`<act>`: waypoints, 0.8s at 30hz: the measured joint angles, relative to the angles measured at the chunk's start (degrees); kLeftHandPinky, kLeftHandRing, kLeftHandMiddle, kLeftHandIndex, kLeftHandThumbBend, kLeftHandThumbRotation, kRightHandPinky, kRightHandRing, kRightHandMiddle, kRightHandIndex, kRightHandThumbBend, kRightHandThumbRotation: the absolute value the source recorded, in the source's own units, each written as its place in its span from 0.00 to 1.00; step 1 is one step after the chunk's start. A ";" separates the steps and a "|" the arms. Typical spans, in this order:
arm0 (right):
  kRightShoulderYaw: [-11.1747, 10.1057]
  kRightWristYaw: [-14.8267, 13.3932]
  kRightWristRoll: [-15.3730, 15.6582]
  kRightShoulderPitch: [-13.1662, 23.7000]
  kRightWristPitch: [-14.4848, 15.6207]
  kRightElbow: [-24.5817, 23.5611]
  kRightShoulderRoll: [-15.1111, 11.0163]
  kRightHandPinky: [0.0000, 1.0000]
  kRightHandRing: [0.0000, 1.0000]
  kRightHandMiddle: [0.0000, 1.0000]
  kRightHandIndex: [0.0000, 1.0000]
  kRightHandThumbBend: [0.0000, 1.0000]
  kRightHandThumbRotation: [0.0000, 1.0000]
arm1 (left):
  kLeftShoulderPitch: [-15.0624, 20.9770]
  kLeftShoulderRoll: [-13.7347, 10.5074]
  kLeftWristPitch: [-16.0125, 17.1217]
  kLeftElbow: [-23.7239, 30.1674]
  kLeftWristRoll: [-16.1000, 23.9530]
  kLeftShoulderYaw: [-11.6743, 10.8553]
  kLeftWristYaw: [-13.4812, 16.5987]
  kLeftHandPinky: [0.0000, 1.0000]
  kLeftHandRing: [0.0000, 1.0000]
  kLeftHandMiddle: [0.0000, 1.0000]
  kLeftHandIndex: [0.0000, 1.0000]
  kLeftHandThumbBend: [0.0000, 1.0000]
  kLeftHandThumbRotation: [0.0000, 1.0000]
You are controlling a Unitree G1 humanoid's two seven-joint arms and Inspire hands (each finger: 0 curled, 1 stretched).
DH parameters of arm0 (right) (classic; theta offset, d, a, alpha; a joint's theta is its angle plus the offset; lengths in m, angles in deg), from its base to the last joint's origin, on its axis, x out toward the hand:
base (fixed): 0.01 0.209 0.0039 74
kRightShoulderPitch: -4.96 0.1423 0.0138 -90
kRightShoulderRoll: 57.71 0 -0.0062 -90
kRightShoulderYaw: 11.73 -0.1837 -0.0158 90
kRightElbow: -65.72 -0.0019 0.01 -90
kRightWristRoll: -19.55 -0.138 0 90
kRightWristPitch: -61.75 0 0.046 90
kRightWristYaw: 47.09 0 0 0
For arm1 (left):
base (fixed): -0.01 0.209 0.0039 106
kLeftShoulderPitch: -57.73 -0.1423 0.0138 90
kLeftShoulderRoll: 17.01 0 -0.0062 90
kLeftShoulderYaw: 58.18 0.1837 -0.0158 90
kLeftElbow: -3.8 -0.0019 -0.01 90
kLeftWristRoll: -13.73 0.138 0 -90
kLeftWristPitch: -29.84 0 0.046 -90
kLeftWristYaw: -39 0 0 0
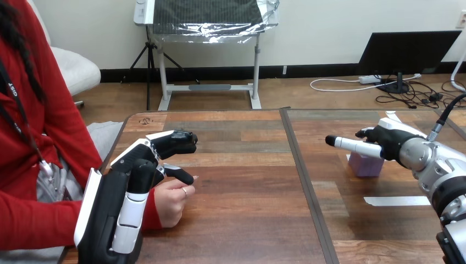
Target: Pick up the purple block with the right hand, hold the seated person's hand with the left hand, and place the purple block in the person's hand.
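Left hand [118, 190] beside person's hand [171, 202]; right hand [387, 140] at purple block [365, 164]

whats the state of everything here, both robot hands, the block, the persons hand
small purple block: resting on the wooden table, not lifted
robot's right hand: just over the block, grip unclear
robot's left hand: open, over the person's wrist, not closed round it
person's hand: loosely curled, resting on the table

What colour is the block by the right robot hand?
Light purple block, seen best in the head view, just below the right robot hand.
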 measured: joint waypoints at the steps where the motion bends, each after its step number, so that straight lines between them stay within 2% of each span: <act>1: 0.16 -0.02 0.03 -0.01 -0.02 0.00 0.02 0.91 0.94 0.95 0.92 0.76 1.00 | 0.00 0.00 0.00 0.00 0.01 0.00 0.00 0.48 0.71 0.71 0.65 0.63 1.00; 9: 0.48 -0.31 0.01 -0.11 -0.06 0.00 0.13 0.93 0.95 0.94 0.89 0.77 1.00 | -0.02 0.00 0.07 0.00 0.08 -0.04 -0.17 0.48 0.70 0.70 0.65 0.61 1.00; 15: 0.72 -0.69 0.01 -0.43 -0.47 0.00 0.15 0.90 0.92 0.91 0.86 0.75 1.00 | -0.04 0.00 0.29 0.00 0.48 -0.19 0.03 0.47 0.70 0.70 0.65 0.61 1.00; 21: 0.80 -1.83 0.02 -0.77 -1.07 0.00 0.14 0.83 0.83 0.82 0.79 0.73 1.00 | -0.11 0.00 0.34 0.03 0.46 -0.32 0.43 0.47 0.69 0.69 0.65 0.61 1.00; 24: 0.95 -2.89 0.17 -0.81 -1.40 0.00 0.12 0.77 0.75 0.73 0.73 0.71 1.00 | -0.19 -0.01 0.33 0.06 0.45 -0.35 0.62 0.47 0.70 0.69 0.65 0.61 1.00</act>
